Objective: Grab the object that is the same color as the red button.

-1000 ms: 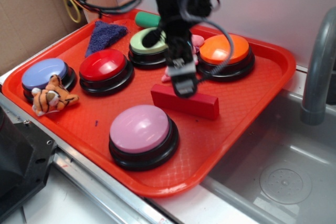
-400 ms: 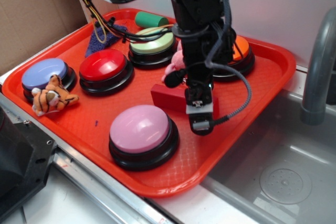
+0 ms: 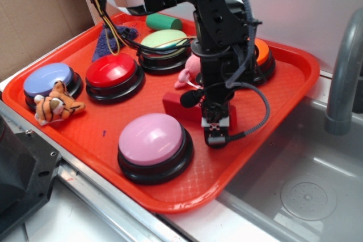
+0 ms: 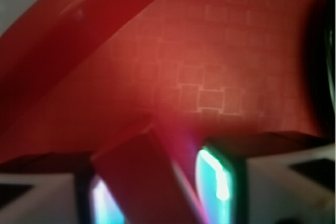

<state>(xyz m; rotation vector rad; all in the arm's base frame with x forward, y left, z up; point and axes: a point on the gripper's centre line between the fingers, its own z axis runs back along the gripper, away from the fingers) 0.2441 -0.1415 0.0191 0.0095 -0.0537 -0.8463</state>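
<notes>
1. An orange-red plastic tray [image 3: 283,92] with a fine grid texture sits beside a grey sink.
2. The black gripper [image 3: 214,131] stands over the long dark red matte block [image 3: 177,105], mid-tray.
3. In the wrist view the block [image 4: 139,182] lies between the fingers; whether they clamp it cannot be told.
4. The glossy red domed button [image 3: 112,70] on its black round base sits well apart.

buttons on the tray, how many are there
5. Blue button far left, red button beside it, green button at the back, pink button in front, orange button mostly behind the arm. Another might be hidden there.
</notes>
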